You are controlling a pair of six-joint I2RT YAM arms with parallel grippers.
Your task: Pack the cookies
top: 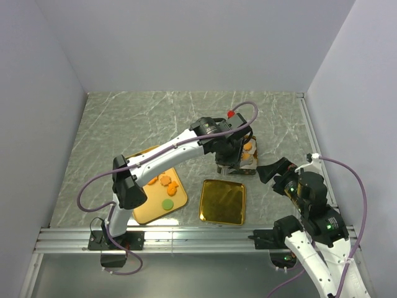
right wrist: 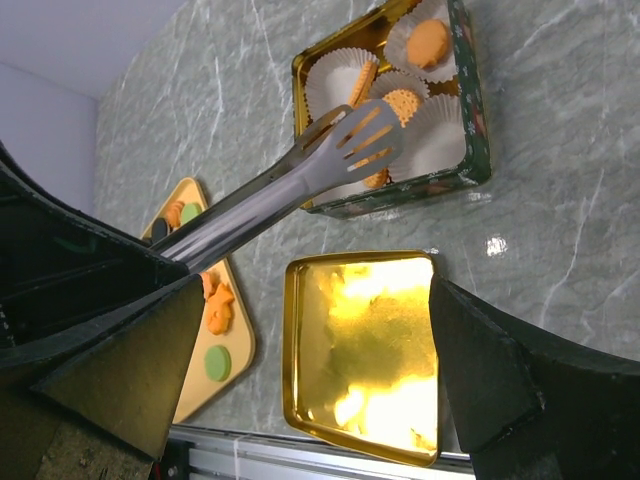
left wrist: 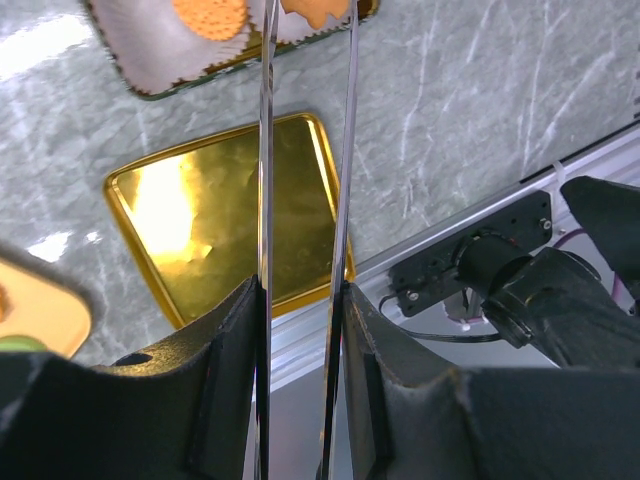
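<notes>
Orange cookies (top: 164, 181) and a green one (top: 167, 203) lie on a tan tray (top: 146, 211). More orange cookies (right wrist: 428, 42) sit in white paper cups inside a dark green tin (right wrist: 470, 120). My left gripper (top: 226, 162) is shut on metal tongs (right wrist: 340, 150), whose two blades (left wrist: 266, 200) run between its fingers (left wrist: 230, 340). The tong tips reach over the tin with an orange cookie (left wrist: 315, 10) between them; I cannot tell whether it is pinched. My right gripper (right wrist: 310, 370) stands open and empty to the right of the gold lid (right wrist: 360, 340).
The gold lid (top: 223, 202) lies upside down between the tray and my right arm. The tin (top: 248, 152) sits just behind it. An aluminium rail (top: 198, 239) runs along the table's near edge, and grey walls close off three sides.
</notes>
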